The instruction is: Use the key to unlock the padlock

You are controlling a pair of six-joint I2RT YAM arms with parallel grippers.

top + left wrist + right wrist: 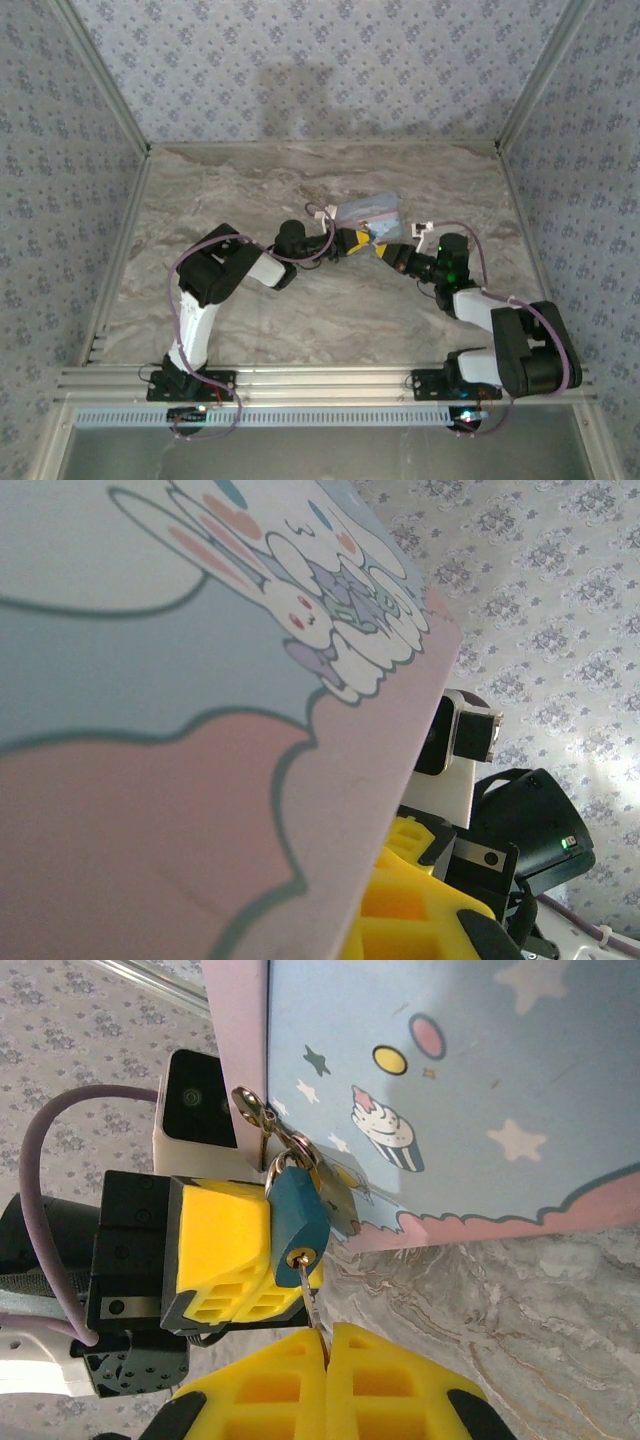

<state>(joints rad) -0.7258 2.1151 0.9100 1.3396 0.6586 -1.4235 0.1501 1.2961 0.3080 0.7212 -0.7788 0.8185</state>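
Note:
The small teal padlock (298,1215) hangs from a metal hasp (255,1110) on the edge of the pale blue cartoon tin (450,1090). A thin silvery key (311,1300) is in its keyhole, and my right gripper (328,1335) is shut on the key's head. My left gripper's yellow fingers (225,1245) are shut and lie against the padlock's far side. I cannot tell whether they pinch anything. In the left wrist view the tin (200,730) hides most of the left gripper (410,900). From above, both grippers (352,240) (383,250) meet at the tin (368,212).
The tin lies on a marble-patterned tabletop (300,310) enclosed by patterned walls (60,150). Aluminium rails (320,380) run along the near edge by the arm bases. The right wrist's white camera housing (455,740) sits close behind the tin's edge.

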